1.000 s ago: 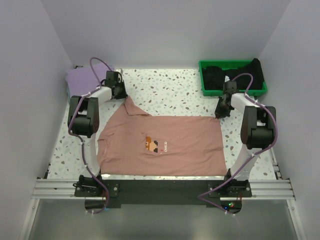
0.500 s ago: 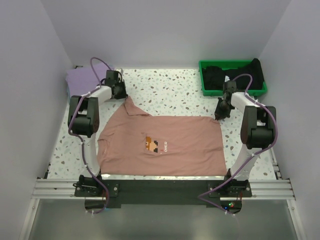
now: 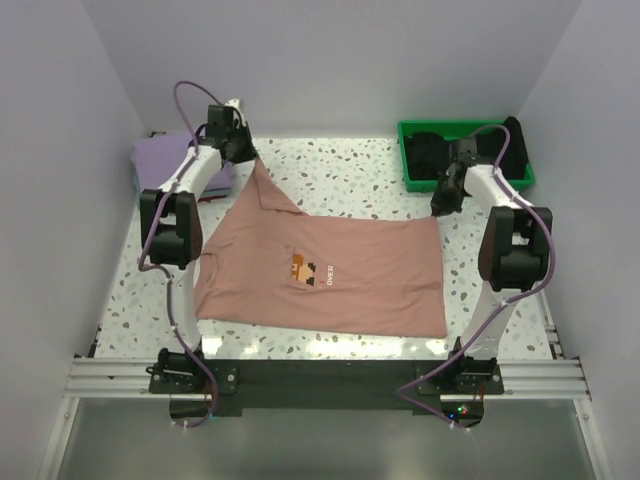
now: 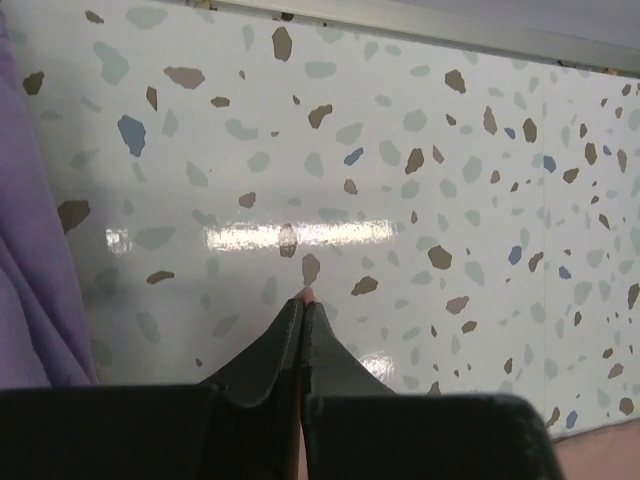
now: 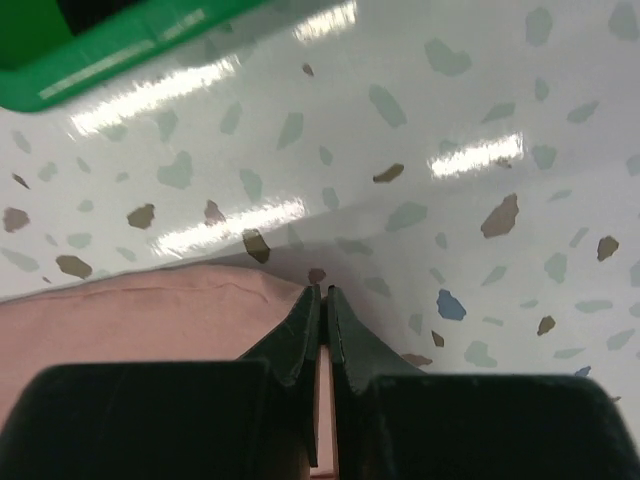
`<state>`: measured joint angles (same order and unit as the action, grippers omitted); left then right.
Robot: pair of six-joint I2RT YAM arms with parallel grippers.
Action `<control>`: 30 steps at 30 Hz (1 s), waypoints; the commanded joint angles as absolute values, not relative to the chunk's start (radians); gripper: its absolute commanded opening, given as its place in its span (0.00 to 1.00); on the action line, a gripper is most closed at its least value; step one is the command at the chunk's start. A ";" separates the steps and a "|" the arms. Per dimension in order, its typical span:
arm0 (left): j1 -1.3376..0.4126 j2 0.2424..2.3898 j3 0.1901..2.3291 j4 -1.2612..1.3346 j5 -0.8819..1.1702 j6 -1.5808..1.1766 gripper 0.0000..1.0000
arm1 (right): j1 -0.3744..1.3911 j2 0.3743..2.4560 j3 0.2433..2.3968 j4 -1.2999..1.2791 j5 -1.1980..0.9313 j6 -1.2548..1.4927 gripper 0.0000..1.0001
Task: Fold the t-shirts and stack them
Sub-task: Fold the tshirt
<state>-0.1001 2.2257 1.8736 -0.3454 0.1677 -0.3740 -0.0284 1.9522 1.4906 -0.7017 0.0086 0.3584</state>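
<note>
Jaws both clenched on cloth: left gripper pinches pink shirt at its far-left corner, right gripper at its far-right corner. Change vs a sec ago: left jaws have snapped shut, both arms have gone up & back, so the far edge is lifted off the table, near half flat. Prob. start of a fold. Count, L to R: 1 stack of folded shirts far-left, lavender on top, 1 pink centre, 1 green tray w/ black shirts, no. unclear.
</note>
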 commanded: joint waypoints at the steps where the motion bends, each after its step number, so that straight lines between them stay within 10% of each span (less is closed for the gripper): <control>1: -0.078 2.267 2.002 -0.393 0.193 -0.393 0.00 | -0.029 1.982 1.609 -0.736 0.012 0.358 0.00; 8: -0.052 2.228 2.053 -0.454 0.218 -0.402 0.00 | -0.031 1.985 1.707 -0.792 0.005 0.336 0.00; 30: 0.000 1.420 1.122 -0.342 0.233 -0.502 0.00 | -0.026 1.591 1.244 -0.721 -0.020 0.307 0.00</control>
<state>-0.0006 1.5249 1.1812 -0.3557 0.2867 -0.5125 -0.0280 1.6508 1.2881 -0.7372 -0.0254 0.3317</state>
